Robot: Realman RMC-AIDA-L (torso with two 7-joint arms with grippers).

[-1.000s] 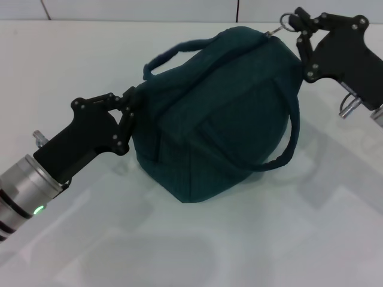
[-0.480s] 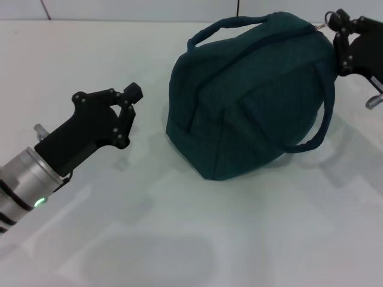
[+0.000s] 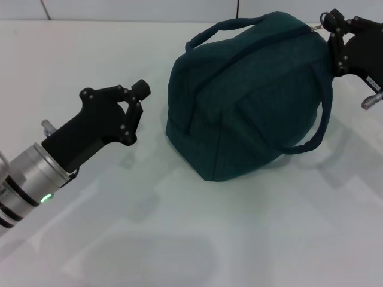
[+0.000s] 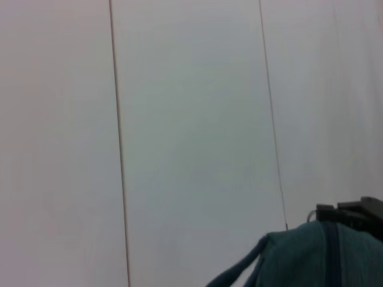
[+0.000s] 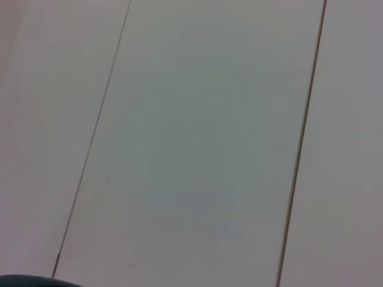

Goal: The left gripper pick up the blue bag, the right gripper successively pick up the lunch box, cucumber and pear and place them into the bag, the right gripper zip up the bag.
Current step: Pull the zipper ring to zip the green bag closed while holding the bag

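Observation:
The blue bag [image 3: 251, 101] stands on the white table [image 3: 251, 239], its top shut and both loop handles showing. My right gripper [image 3: 328, 21] is at the bag's far right top corner, shut on the metal zipper pull [image 3: 319, 26]. My left gripper [image 3: 139, 113] hovers shut a short way left of the bag and is not touching it. The left wrist view catches the bag's top [image 4: 311, 257] with the right gripper [image 4: 353, 210] behind it. The lunch box, cucumber and pear are out of view.
The tabletop stretches to the front and left of the bag. A white wall with thin seams [image 3: 237, 7] runs behind the table. Only a sliver of the bag [image 5: 27, 281] shows in the right wrist view.
The left gripper let go of the bag's side. The right gripper dragged the bag to the right by the zipper pull. Since then the left gripper has edged slightly towards the bag.

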